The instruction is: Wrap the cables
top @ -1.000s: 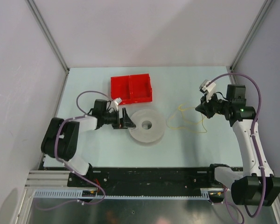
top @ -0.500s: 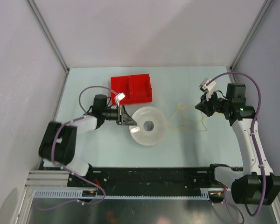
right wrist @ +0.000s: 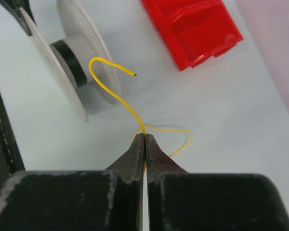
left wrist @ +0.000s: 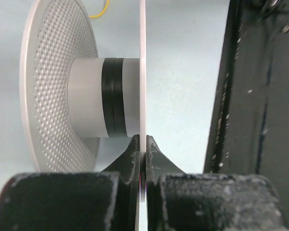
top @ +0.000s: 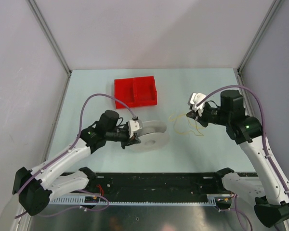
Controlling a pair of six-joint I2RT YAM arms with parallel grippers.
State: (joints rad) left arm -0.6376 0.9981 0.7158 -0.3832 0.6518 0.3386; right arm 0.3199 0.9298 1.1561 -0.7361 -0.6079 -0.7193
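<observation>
A thin yellow cable (top: 182,126) lies in loose loops on the table to the right of a white spool (top: 153,136). My right gripper (top: 194,116) is shut on the cable (right wrist: 111,85) near its free end, which curls up toward the spool (right wrist: 82,45). My left gripper (top: 134,131) is shut on the rim of one spool flange (left wrist: 142,72). The spool is tipped on edge, and its hub (left wrist: 103,98) with a black band shows between the two discs. A bit of cable (left wrist: 102,11) peeks over the far disc.
A red two-compartment bin (top: 135,91) sits behind the spool, seen too in the right wrist view as the red bin (right wrist: 192,26). A black rail (top: 159,180) runs along the near table edge. Purple arm cords arc above both arms.
My left gripper closed on the spool's flange and tipped the spool from flat up onto its edge. My right arm carried the cable end leftward, closer to the spool.
</observation>
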